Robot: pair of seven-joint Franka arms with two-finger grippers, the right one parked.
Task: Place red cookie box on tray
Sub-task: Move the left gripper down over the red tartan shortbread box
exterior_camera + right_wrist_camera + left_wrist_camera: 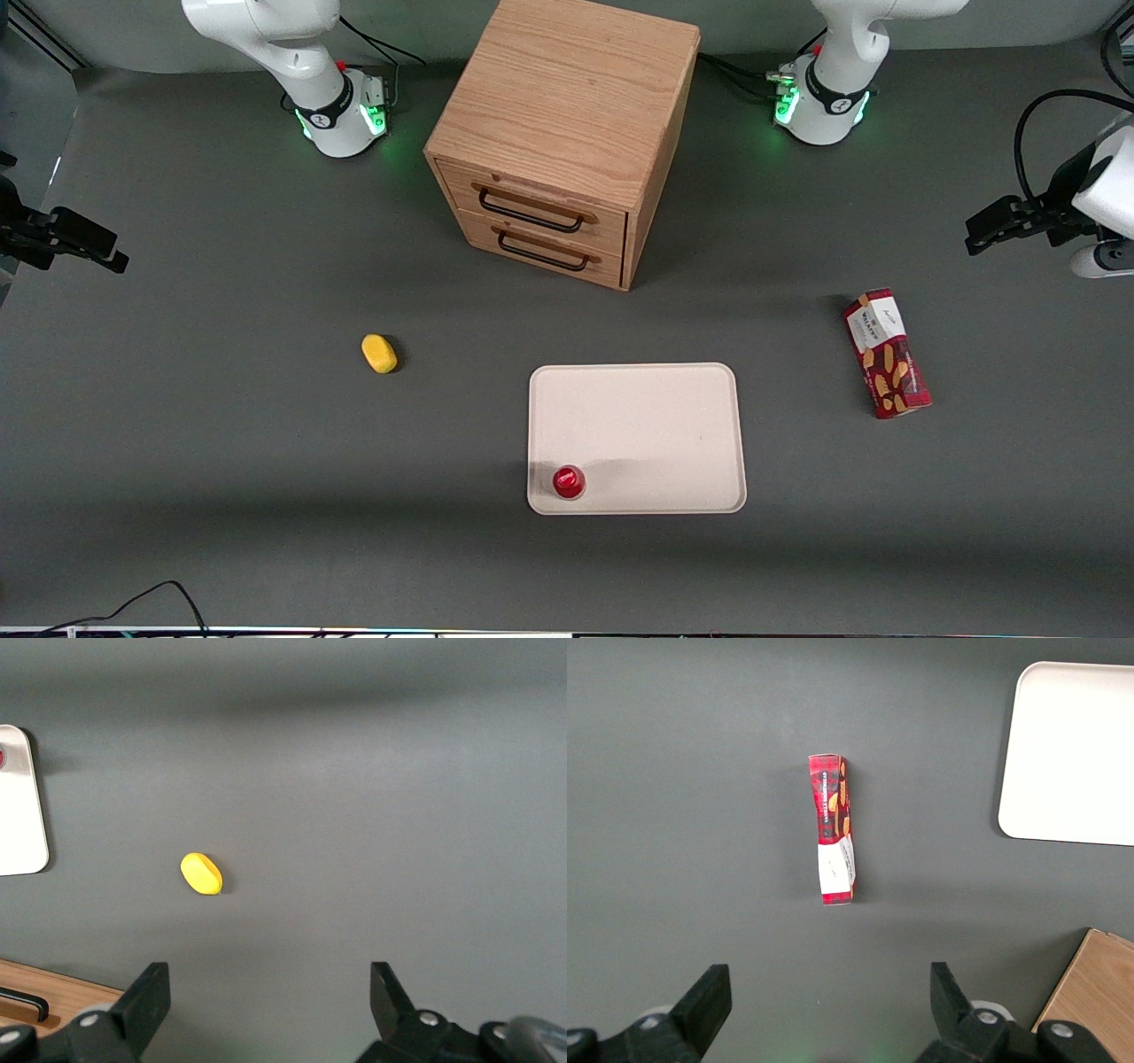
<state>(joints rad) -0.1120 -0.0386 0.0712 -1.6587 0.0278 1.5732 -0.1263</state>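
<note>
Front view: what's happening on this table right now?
Nothing is held yet. The left arm's black two-finger gripper is open and hangs above the grey table, apart from the long dark-red cookie box, which lies flat at the working arm's end. The flat beige rectangular tray sits nearer the front camera than the wooden two-drawer cabinet, with a small round red cap in one corner. A yellow oval object lies toward the parked arm's end.

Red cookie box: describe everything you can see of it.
The red cookie box is a long narrow dark-red carton, apparently cardboard, with a white label at the end farther from the front camera and tan cookie pictures along the rest. It lies flat and closed on the grey table, toward the working arm's end, apart from the tray. Nothing touches it; the gripper hangs open above, empty.
</note>
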